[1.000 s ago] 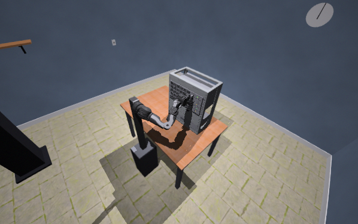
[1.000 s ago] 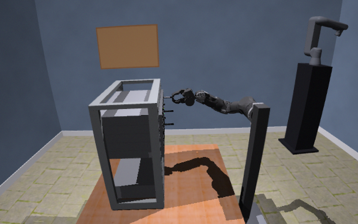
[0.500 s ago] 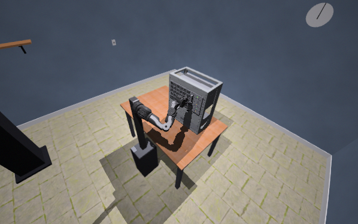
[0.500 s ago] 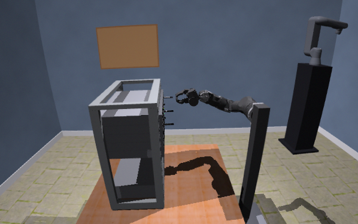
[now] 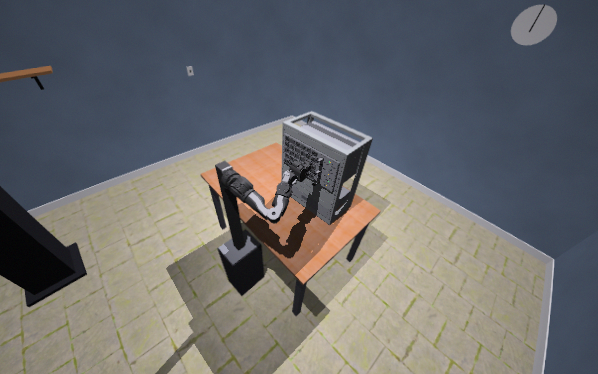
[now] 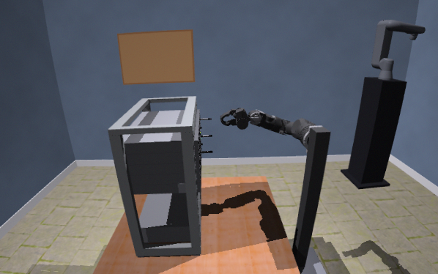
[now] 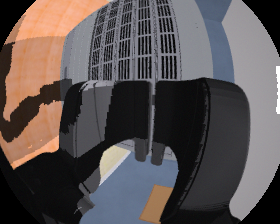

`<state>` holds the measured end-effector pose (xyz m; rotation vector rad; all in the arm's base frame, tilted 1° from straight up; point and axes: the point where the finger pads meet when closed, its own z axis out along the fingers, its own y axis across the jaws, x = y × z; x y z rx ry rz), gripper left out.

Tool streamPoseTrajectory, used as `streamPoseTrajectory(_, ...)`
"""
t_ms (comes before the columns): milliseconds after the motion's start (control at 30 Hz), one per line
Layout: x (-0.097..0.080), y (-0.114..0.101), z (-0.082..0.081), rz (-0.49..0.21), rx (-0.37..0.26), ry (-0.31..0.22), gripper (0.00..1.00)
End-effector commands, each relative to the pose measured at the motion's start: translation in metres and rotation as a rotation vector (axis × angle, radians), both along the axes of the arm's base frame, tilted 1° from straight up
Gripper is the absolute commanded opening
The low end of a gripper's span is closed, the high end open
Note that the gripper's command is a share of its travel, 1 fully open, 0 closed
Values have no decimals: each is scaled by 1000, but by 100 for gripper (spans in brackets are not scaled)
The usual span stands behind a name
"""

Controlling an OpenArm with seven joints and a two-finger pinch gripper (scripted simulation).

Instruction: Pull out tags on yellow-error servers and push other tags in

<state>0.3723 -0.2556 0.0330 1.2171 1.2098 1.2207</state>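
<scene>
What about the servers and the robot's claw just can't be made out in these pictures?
- Error light colours: top view, rack front far too small.
- Locate buttons: exterior view shows the rack side-on, front hidden.
- Which servers the three protruding tags belong to: same reason.
- Rack front's lower part: wrist view, shut gripper blocks it.

I see open air between my closed pincer (image 6: 223, 119) and the rack (image 6: 190, 154); three pulled-out tags (image 6: 206, 119) jut into it.
</scene>
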Motion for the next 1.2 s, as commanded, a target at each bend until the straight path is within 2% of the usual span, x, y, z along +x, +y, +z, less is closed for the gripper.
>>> streamPoseTrajectory(0,-1,-1,4,-3,1,-13,0)
streamPoseTrajectory(200,-6,-1,4,-3,1,-14,0)
streamPoseTrajectory(667,-48,1,4,0,0,-11,0)
streamPoseTrajectory(1167,-50,0,4,-1,1,-10,0)
